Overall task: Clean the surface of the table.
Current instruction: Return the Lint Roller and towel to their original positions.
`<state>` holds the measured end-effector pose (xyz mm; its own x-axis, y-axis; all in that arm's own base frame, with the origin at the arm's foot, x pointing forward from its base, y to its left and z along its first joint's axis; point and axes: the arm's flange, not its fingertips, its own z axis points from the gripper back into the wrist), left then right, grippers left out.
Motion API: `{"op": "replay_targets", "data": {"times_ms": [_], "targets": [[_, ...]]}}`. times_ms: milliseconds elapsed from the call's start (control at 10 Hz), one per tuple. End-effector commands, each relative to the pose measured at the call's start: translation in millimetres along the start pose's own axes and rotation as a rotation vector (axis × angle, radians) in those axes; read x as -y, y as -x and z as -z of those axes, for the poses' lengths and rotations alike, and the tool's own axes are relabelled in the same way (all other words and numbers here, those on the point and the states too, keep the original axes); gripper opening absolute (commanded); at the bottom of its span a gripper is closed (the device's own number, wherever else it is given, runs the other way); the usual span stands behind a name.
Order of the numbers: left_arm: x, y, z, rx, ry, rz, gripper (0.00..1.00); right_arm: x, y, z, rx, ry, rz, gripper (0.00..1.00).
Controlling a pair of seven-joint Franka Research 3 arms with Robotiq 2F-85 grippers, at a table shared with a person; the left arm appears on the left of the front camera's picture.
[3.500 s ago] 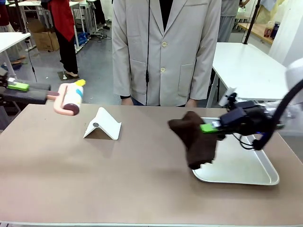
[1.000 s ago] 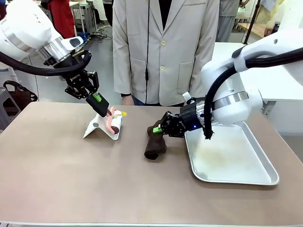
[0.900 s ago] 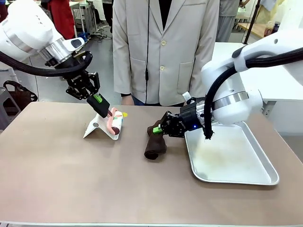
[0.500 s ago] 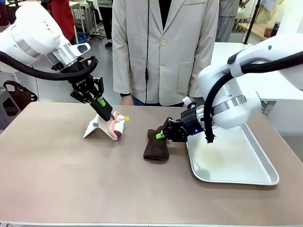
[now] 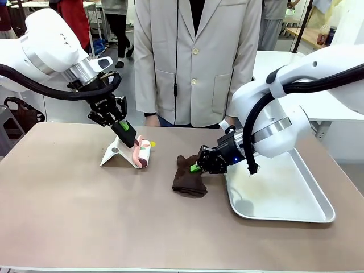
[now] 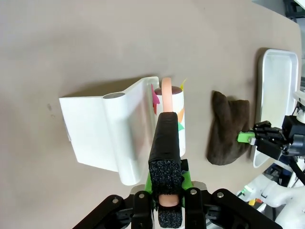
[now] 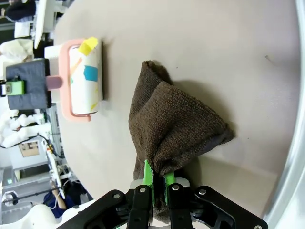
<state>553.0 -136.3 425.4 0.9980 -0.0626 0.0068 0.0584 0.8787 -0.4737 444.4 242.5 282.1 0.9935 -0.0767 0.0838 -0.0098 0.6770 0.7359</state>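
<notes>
At about ten o'clock on the taupe worktop, the left hand pinches the pink handle of a lint roller, whose roll lies against a white folded stand. Just past centre, toward three o'clock, the right hand is pressed together on a brown cloth that rests bunched on the worktop. Beside it at three o'clock sits a silver tray. A person in a pale coat stands at twelve o'clock.
</notes>
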Motion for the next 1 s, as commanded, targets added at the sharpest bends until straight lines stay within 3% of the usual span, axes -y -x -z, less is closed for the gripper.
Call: {"op": "replay_targets", "data": {"times_ms": [0,900], "targets": [[2,-6,-4,-0.003,-0.017,-0.021,0.22,0,2,-1,-0.007,-0.006,0.0,0.1],[-14,-2,-4,0.034,-0.021,-0.062,0.22,0,2,-1,-0.007,-0.006,0.0,0.1]]}}
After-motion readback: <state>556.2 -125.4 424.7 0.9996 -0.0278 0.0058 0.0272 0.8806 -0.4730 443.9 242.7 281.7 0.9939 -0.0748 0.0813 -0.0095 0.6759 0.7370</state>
